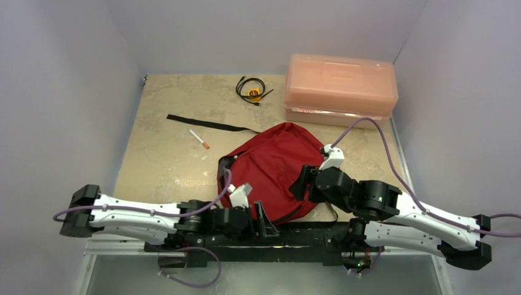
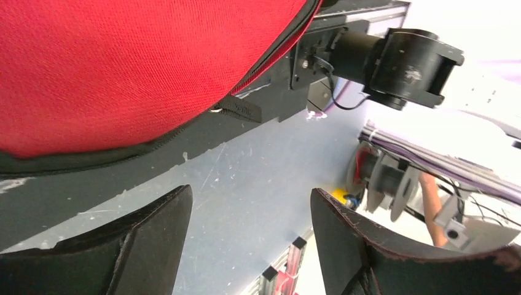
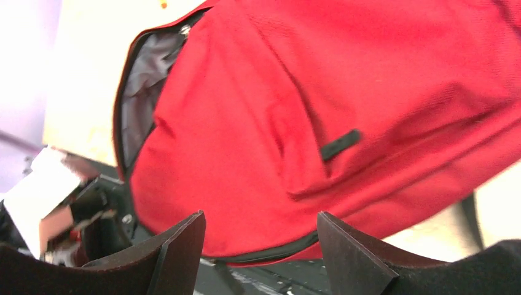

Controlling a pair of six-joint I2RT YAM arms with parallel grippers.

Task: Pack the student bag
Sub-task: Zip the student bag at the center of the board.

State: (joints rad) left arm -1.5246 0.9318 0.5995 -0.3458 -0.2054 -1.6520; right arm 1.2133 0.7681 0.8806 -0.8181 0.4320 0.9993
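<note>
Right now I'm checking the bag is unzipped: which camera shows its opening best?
Right wrist: the student bag gapes open on its grey lining. Top view shows the whole bag, opening a mere dark edge. Left wrist shows only red fabric.

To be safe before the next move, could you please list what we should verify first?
1. Left gripper open and empty: ok.
2. Right gripper open and empty: ok.
3. Dark red fabric backpack unzipped, grey lining showing: ok.
4. White pen with orange tip packed: not ok, lies on the table.
5. Coiled black cable packed: not ok, beside the pink plastic box.
6. Room inside for both: cannot tell.
</note>
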